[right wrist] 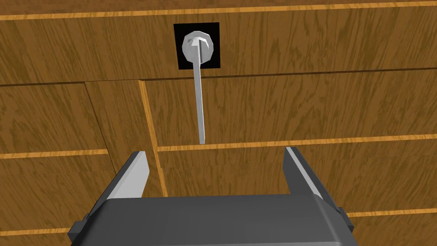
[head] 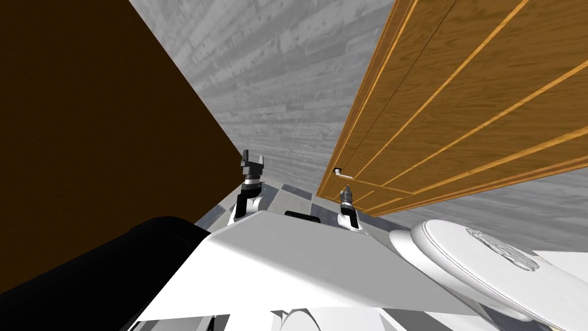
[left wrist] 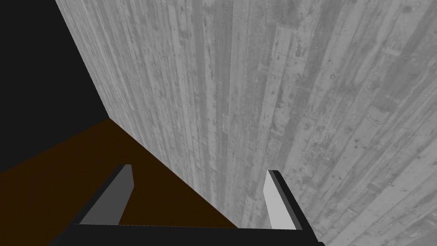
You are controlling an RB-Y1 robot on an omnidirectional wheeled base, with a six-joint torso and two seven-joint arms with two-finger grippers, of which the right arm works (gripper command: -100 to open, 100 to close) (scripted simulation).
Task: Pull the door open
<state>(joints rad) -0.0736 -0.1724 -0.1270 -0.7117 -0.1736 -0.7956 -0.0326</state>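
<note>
Two fingers of the right gripper (right wrist: 214, 152) stand wide apart and empty, short of the handle (right wrist: 199, 102), a grey lever on the wooden door (right wrist: 307, 106). The lever's free end points at the gap. My judgement: advance until the lever sits between the fingers, close near its free end, then pull back steadily. The left gripper (left wrist: 198, 169) is likewise open and empty, facing the grey plank wall (left wrist: 277, 85). There is a dark brown surface (head: 86, 115) on my left and a tiled floor (head: 287, 198) below.

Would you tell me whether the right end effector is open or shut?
Open: the right end effector has fingers wide apart, with the door handle beyond them.
</note>
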